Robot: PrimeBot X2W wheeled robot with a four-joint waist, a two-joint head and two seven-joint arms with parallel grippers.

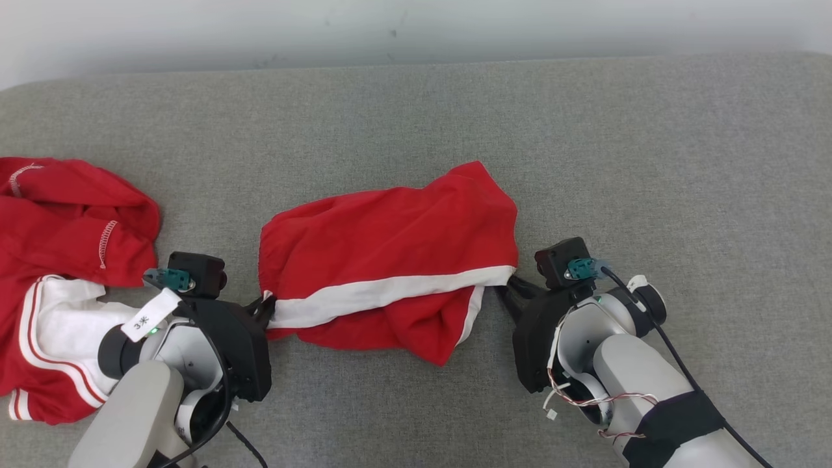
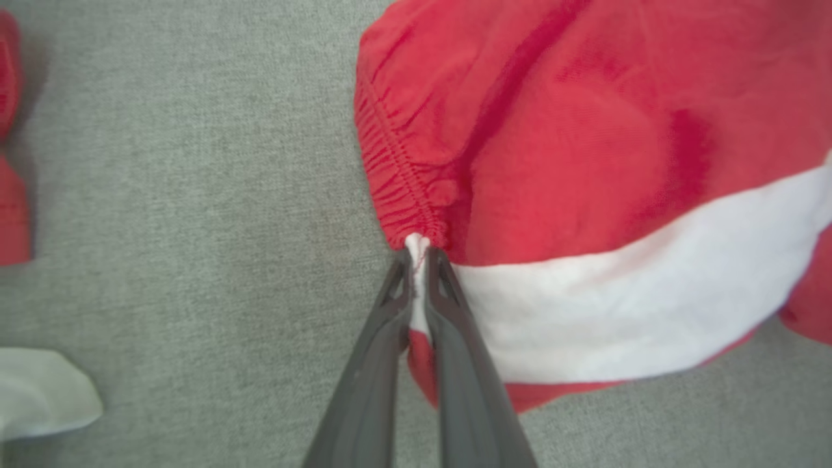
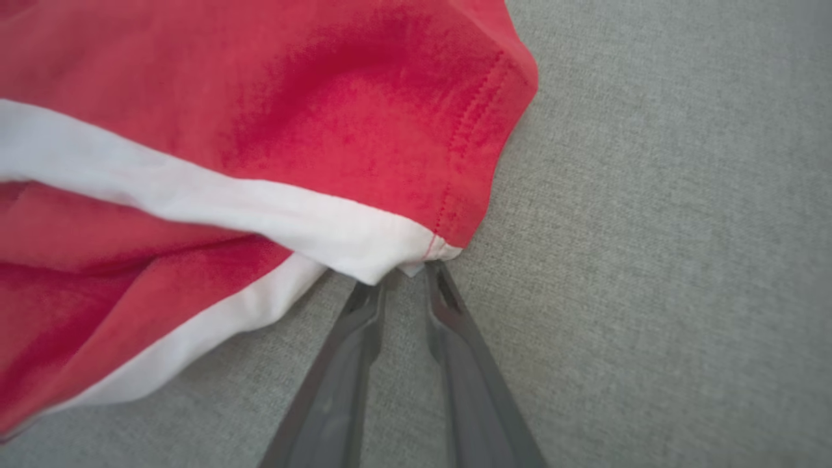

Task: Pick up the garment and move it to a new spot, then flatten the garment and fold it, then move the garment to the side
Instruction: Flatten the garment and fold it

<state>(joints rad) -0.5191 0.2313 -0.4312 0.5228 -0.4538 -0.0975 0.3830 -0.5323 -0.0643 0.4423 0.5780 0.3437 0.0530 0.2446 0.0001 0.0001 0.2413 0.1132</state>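
Garment point(image 1: 390, 260), soft and light, lies mid-surface point(image 1: 416, 117). The left gripper point(image 2: 419, 257) pinches its waistband end point(image 2: 396, 188). The right gripper point(image 3: 406, 278) has its fingers straddling the hem corner point(image 3: 416, 255), grip unclear.

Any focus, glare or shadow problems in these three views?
Head view: evenly lit, sharp, no glare, only a faint shadow under the garment. Left wrist view: softer throughout, the left gripper blurring towards the bottom edge. Right wrist view: likewise soft, the right gripper smeared low down, hem stitching readable.
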